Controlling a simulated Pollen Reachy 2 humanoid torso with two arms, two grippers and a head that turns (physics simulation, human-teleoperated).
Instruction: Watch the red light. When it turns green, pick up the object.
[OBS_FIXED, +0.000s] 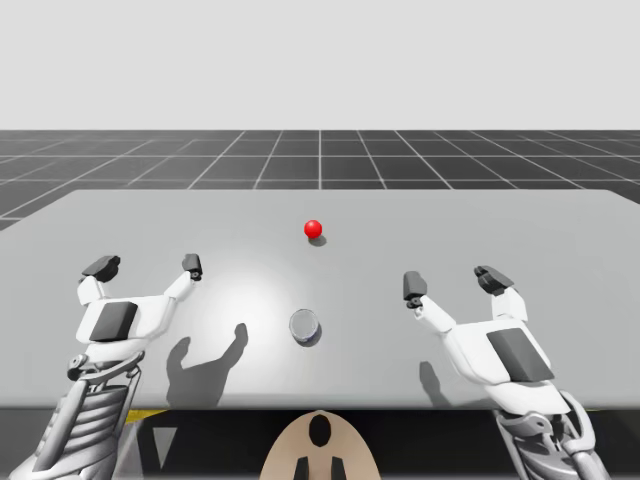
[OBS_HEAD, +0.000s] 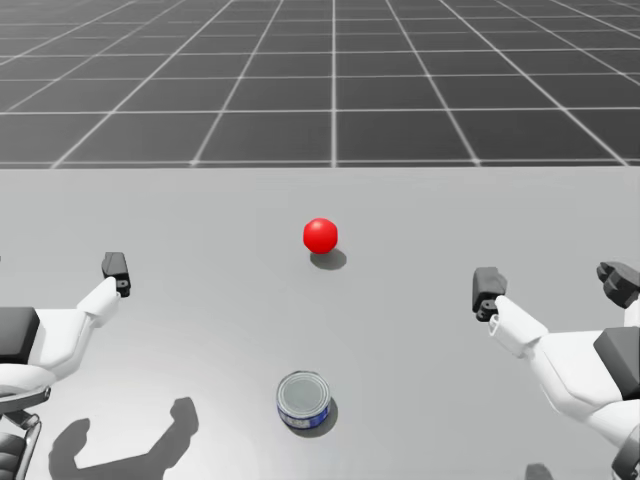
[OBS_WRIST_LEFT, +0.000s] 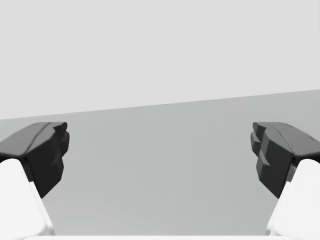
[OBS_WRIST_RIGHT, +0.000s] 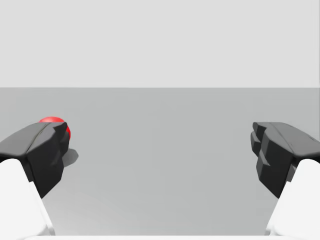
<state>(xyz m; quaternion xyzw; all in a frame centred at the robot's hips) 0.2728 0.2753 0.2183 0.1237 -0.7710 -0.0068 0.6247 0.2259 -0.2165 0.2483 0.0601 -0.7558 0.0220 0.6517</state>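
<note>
A red ball light (OBS_FIXED: 313, 229) (OBS_HEAD: 320, 235) sits on the grey table (OBS_FIXED: 480, 225) past the middle and glows red. A small silver can with a blue side (OBS_FIXED: 304, 326) (OBS_HEAD: 303, 399) stands upright nearer to me, between my arms. My left gripper (OBS_FIXED: 146, 266) hovers open to the left of the can, well apart from it. My right gripper (OBS_FIXED: 452, 281) (OBS_HEAD: 550, 283) hovers open to the can's right. In the right wrist view the red light (OBS_WRIST_RIGHT: 60, 125) peeks from behind one dark finger (OBS_WRIST_RIGHT: 42, 152). Bare table lies between the left gripper's fingers (OBS_WRIST_LEFT: 285, 152).
The table's far edge (OBS_FIXED: 320, 191) meets a dark gridded floor (OBS_HEAD: 330, 80). Arm shadows (OBS_FIXED: 205, 360) fall on the table near its front edge.
</note>
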